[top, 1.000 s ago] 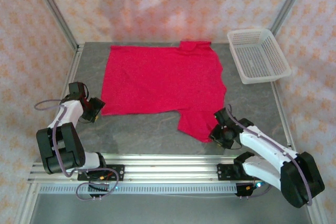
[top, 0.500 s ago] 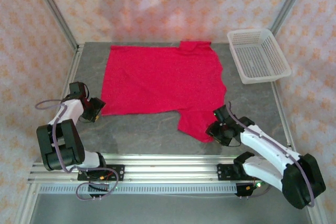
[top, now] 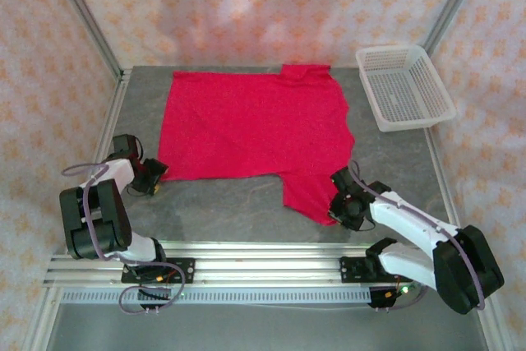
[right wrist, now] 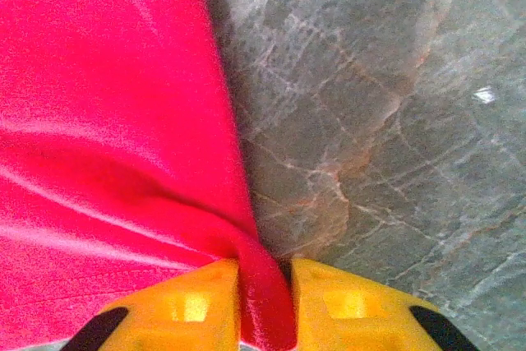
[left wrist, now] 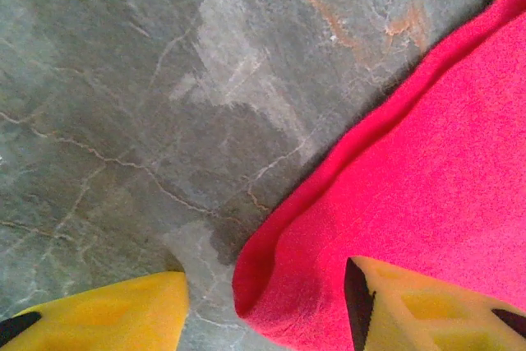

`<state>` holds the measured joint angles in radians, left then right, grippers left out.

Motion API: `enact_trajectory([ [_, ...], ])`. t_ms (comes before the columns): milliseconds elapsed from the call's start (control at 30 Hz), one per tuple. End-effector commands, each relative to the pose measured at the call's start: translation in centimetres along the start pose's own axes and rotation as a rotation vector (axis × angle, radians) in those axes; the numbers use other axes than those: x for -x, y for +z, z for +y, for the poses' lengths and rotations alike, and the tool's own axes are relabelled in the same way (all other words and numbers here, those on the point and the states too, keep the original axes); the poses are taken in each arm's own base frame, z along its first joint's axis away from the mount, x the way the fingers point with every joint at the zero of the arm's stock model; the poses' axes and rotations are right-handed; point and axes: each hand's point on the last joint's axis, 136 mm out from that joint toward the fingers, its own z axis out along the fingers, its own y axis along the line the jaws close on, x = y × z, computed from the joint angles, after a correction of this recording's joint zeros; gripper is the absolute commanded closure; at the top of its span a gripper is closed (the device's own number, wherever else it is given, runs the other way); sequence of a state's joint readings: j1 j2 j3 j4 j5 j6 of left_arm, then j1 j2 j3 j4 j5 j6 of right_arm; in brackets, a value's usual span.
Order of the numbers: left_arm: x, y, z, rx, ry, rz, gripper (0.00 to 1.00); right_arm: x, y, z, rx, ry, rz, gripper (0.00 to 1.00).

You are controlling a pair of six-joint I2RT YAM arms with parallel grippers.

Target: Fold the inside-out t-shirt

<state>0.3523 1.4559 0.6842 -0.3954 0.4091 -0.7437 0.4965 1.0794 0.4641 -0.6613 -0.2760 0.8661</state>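
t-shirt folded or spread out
Spread out: the t-shirt lies open across the table; the right gripper pinches one edge.

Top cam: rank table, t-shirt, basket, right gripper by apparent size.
1. table
2. t-shirt
3. basket
4. right gripper, clearly smallest, though raised slightly nearer the camera
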Motion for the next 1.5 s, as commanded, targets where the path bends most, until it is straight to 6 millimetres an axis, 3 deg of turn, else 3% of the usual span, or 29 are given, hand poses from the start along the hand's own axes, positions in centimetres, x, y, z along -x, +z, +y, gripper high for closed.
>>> enact_trajectory([
  [0, -0.9, 1.9, 0.1, -0.006, -0.002, 0.036, 0.53, 0.4, 0.5, 0.7, 0.038, -0.01, -0.026, 0.89],
  [67, -0.9, 2.1, 0.2, 0.001, 0.001, 0.041, 0.6, 0.6, 0.2, 0.8, 0.04, -0.009, -0.034, 0.99],
  [267, -0.4, 0.5, -0.3, 0.005, 0.023, 0.015, 0.99, 0.9, -2.0, 1.2, 0.04, -0.034, -0.057, 1.0],
  [300, -0.4, 0.0, -0.5, 0.001, 0.026, 0.009, 1.0, 1.0, -2.6, 1.2, 0.043, -0.039, -0.067, 1.0],
  [567, -0.7, -5.6, -1.3, -0.031, 0.076, -0.064, 1.0, 1.2, -7.5, 0.5, 0.037, -0.09, -0.128, 1.0],
  [800, -2.0, -8.5, -0.8, -0.052, 0.105, -0.09, 1.0, 0.9, -8.6, -0.8, 0.019, -0.108, -0.144, 1.0],
  [933, -2.7, -7.6, 0.0, -0.047, 0.102, -0.066, 0.57, 0.7, -8.0, -0.1, 0.044, -0.101, -0.126, 1.0],
  [1000, -3.2, -6.5, 0.2, -0.05, 0.092, -0.033, 0.47, 0.7, -7.7, 0.2, 0.051, -0.101, -0.116, 1.0],
  [1133, -3.7, -4.4, 0.6, -0.043, 0.063, 0.024, 0.46, 0.9, -7.6, 0.6, 0.057, -0.101, -0.116, 1.0],
  [1300, -2.8, -3.1, 1.2, 0.005, 0.054, -0.008, 0.56, 0.8, -7.5, 0.8, 0.057, -0.106, -0.108, 1.0],
  [1467, -2.0, -2.3, 1.1, 0.027, 0.047, -0.025, 0.55, 0.8, -7.4, 0.9, 0.06, -0.104, -0.103, 1.0],
])
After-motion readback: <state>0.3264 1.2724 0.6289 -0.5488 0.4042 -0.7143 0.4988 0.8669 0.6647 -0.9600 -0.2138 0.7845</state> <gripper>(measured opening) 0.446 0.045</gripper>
